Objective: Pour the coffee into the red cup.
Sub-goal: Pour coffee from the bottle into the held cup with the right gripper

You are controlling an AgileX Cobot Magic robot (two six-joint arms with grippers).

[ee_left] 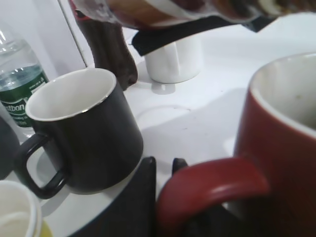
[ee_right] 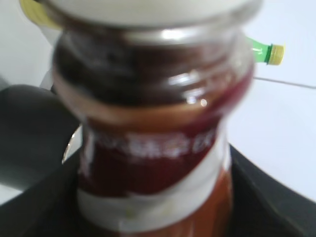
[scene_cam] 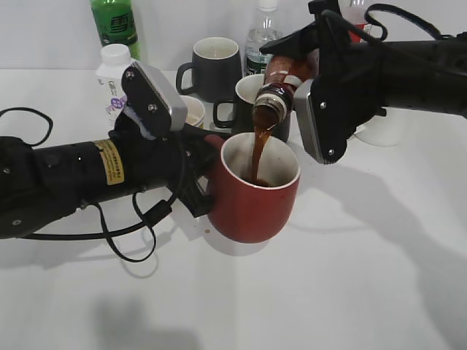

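The red cup (scene_cam: pixel 255 197) is held tilted above the white table, off-white inside. My left gripper (scene_cam: pixel 201 182) is shut on its loop handle (ee_left: pixel 207 190). My right gripper (scene_cam: pixel 310 95) is shut on the coffee bottle (scene_cam: pixel 281 84) and holds it tilted mouth-down above the cup. A brown stream (scene_cam: pixel 259 149) falls from the mouth into the cup. In the right wrist view the bottle (ee_right: pixel 153 148) fills the frame, with its red-brown label and white band. The cup's wall also shows in the left wrist view (ee_left: pixel 281 148).
A black mug (ee_left: pixel 84 138) stands just behind the red cup, another dark mug (scene_cam: pixel 211 65) farther back. A small yellow cup (scene_cam: pixel 193 111), a white pill bottle (scene_cam: pixel 113 76), a green bottle (scene_cam: pixel 115 22), a water bottle (scene_cam: pixel 261 36) and a white cup (ee_left: pixel 175 61) crowd the back.
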